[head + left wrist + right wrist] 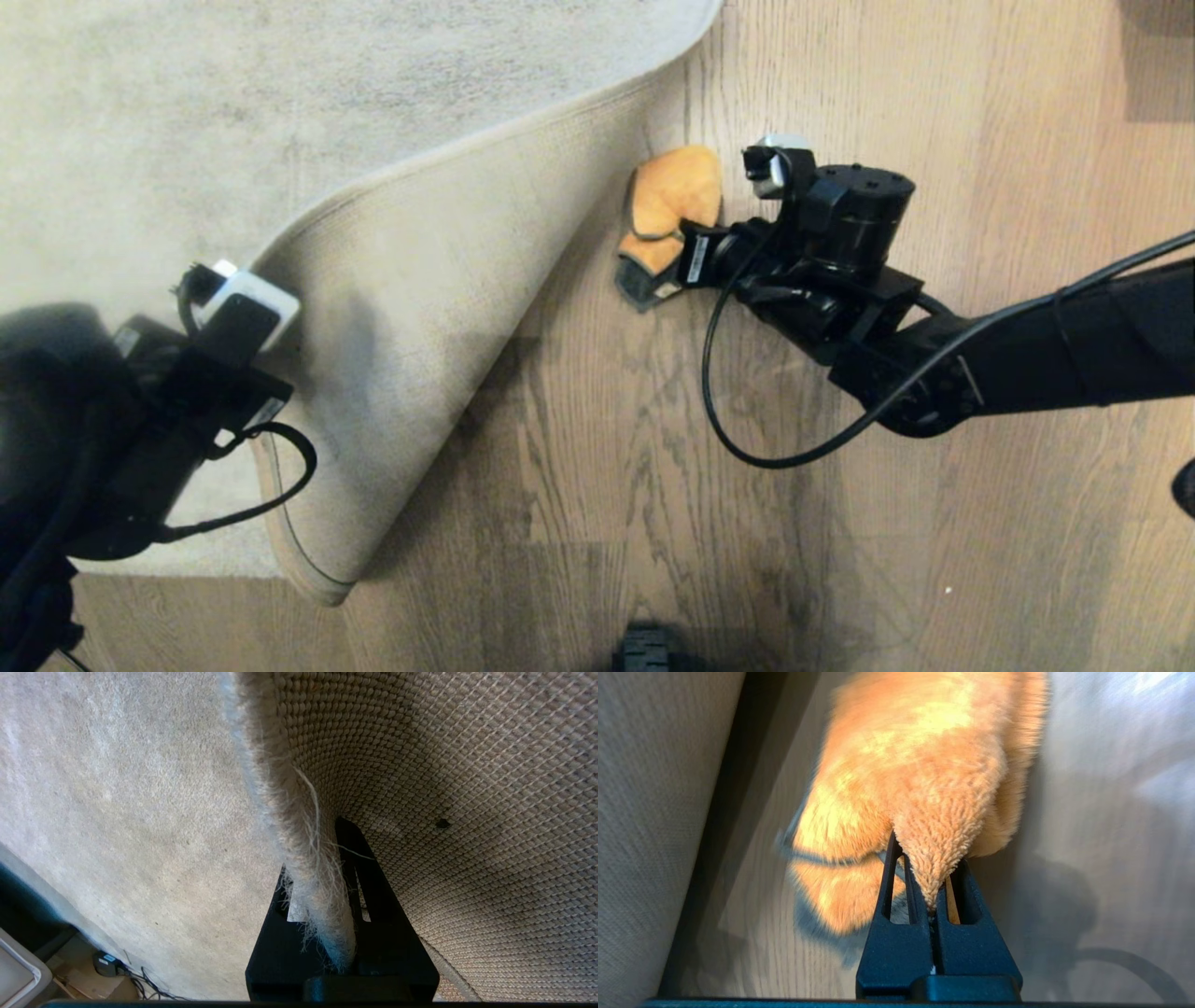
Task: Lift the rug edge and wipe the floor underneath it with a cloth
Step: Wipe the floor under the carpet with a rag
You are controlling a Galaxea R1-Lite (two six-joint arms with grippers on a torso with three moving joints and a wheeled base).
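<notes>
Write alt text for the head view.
The right pincer presses an orange cloth onto the wood-plank floor, beside the folded-back rug edge. The left pincer holds that edge up, showing its woven beige backing.

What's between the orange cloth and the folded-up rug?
Only a narrow strip of bare floor, shadowed, between cloth and rug, in the head view.

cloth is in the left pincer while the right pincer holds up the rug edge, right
No, the sides are swapped. The right pincer is shut on the cloth, as the right wrist view shows, while the left pincer holds up the rug edge.
</notes>
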